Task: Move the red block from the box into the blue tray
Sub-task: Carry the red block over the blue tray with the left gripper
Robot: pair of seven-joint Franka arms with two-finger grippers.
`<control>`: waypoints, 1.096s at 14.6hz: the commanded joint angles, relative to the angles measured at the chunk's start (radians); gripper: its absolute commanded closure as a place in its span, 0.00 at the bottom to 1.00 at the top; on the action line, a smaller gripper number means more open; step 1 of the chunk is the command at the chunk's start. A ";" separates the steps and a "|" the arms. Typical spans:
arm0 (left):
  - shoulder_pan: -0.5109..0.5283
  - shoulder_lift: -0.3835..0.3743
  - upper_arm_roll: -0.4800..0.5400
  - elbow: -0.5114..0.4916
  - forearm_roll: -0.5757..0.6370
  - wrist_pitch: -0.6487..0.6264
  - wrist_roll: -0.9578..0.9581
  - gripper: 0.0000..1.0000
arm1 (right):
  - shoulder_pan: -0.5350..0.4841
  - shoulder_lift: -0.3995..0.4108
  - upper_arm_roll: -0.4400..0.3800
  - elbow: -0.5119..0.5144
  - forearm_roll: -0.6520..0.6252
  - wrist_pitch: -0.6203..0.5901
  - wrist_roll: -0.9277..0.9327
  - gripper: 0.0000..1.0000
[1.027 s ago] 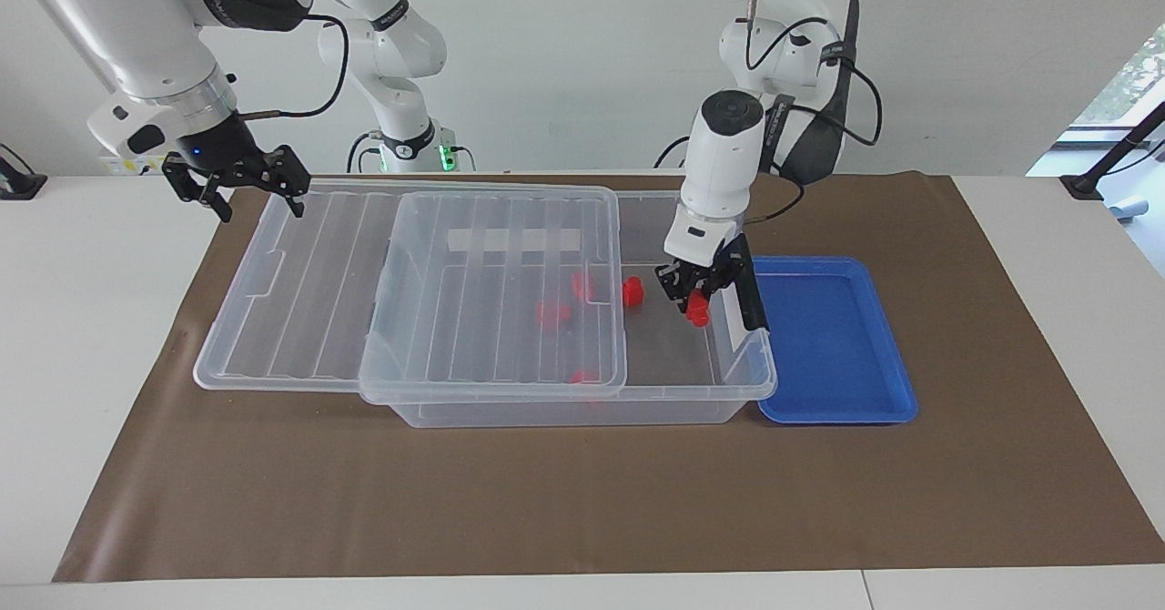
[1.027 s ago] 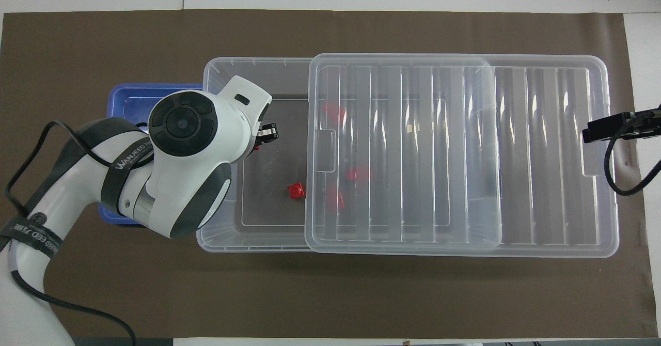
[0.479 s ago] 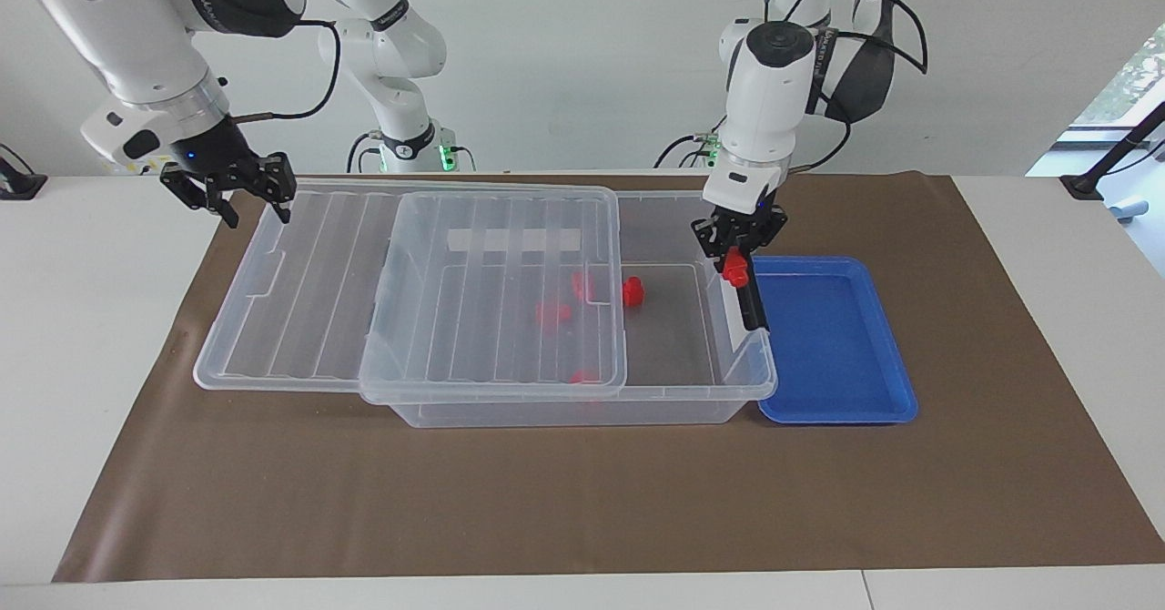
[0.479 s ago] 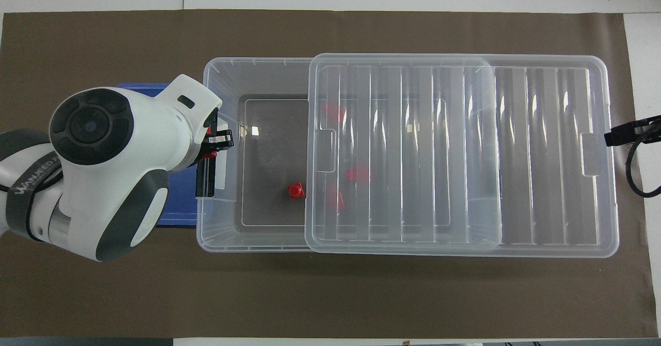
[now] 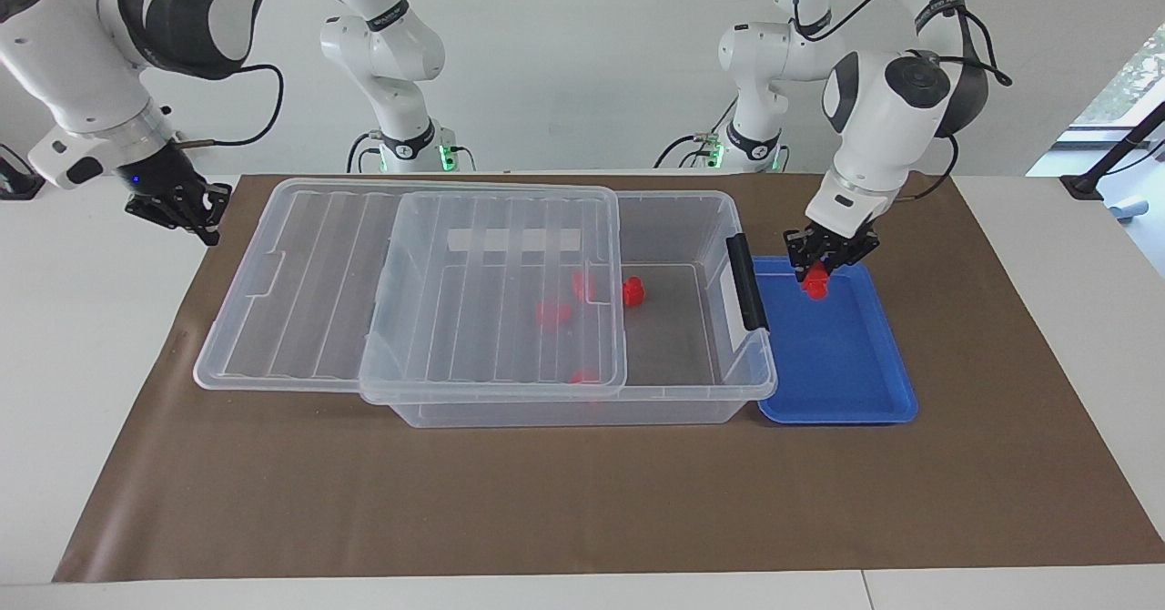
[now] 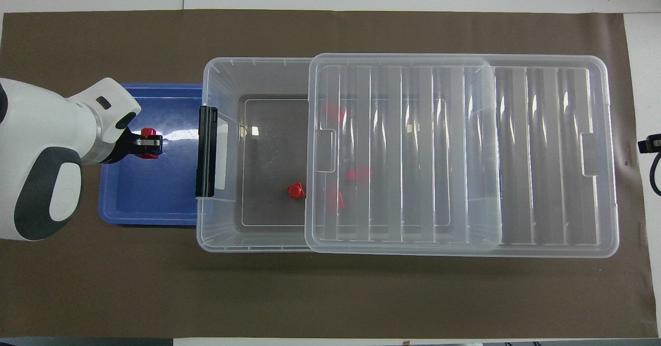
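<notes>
Pretty plain room: bare white wall [image 5: 564,64] along 12 o'clock, a white bench [image 5: 82,364] with a big brown mat [image 5: 582,501] covering most of it, and a window [image 5: 1124,82] at about 2 o'clock letting in daylight with some greenery outside.

the left gripper [image 6: 150,148] pinches the red block [image 6: 148,131] over the blue tray [image 6: 155,206], at the box's [image 6: 219,77] nine o'clock.
</notes>
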 commanded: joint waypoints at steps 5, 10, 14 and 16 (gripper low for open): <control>0.062 0.127 -0.008 -0.097 -0.018 0.260 0.057 1.00 | -0.047 0.034 0.006 -0.078 -0.005 0.088 -0.044 1.00; 0.095 0.196 -0.008 -0.127 -0.017 0.370 0.059 1.00 | -0.030 0.030 0.008 -0.121 -0.012 0.145 -0.036 1.00; 0.082 0.220 -0.008 -0.114 -0.017 0.381 0.069 0.15 | 0.011 0.030 0.008 -0.126 -0.012 0.148 -0.001 1.00; 0.085 0.210 -0.008 -0.113 -0.017 0.373 0.128 0.00 | 0.036 0.028 0.008 -0.126 -0.012 0.148 0.048 1.00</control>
